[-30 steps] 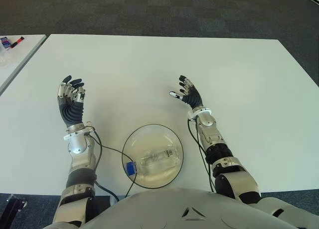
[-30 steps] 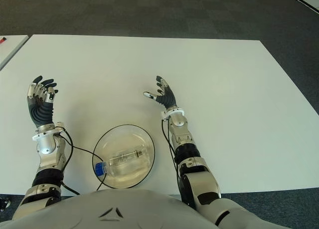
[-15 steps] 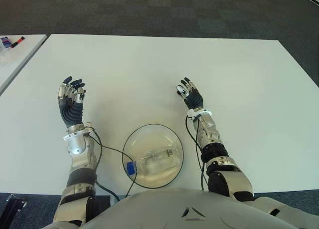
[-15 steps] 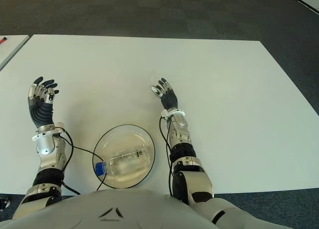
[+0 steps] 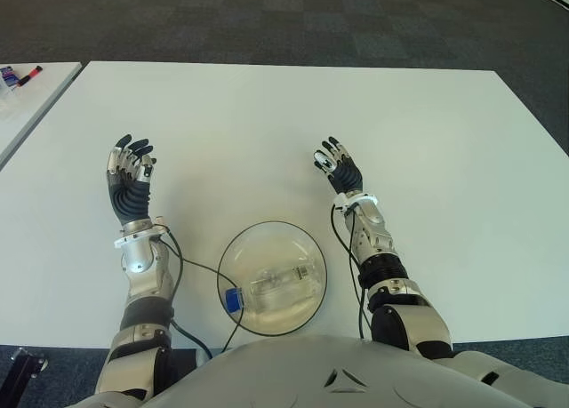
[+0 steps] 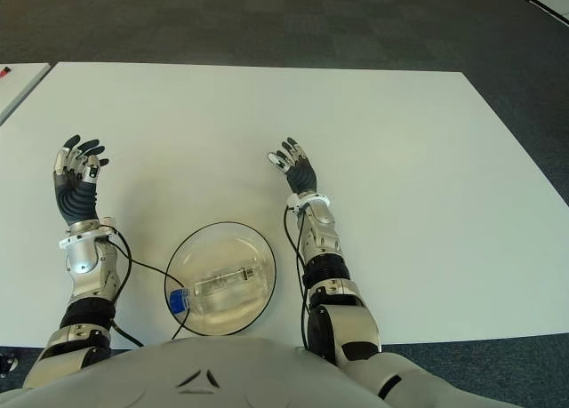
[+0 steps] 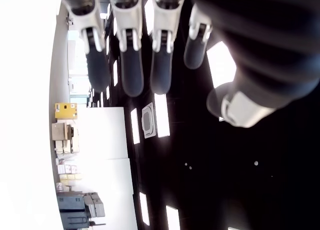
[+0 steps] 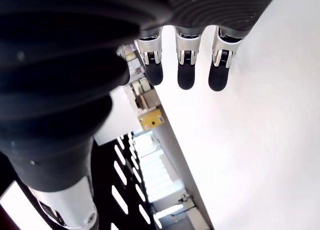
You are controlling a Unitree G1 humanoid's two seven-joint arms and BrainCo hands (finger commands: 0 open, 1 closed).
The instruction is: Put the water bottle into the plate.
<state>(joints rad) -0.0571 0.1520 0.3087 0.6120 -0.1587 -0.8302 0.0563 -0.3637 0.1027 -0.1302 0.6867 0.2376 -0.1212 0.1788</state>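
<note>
A clear water bottle with a blue cap lies on its side inside the round glass plate near the table's front edge. My left hand is raised to the left of the plate, fingers spread, holding nothing. My right hand stands beyond the plate to its right, fingers extended upward, also holding nothing. Both wrist views show only straight fingers, such as those of the left hand and of the right hand, with nothing between them.
The white table stretches wide behind and to the right. A second white table stands at the far left with markers on it. A black cable runs from my left wrist to the plate.
My right hand drew back a little toward my body and turned its palm inward a second ago, then held still. The left hand and the bottle have not moved.
</note>
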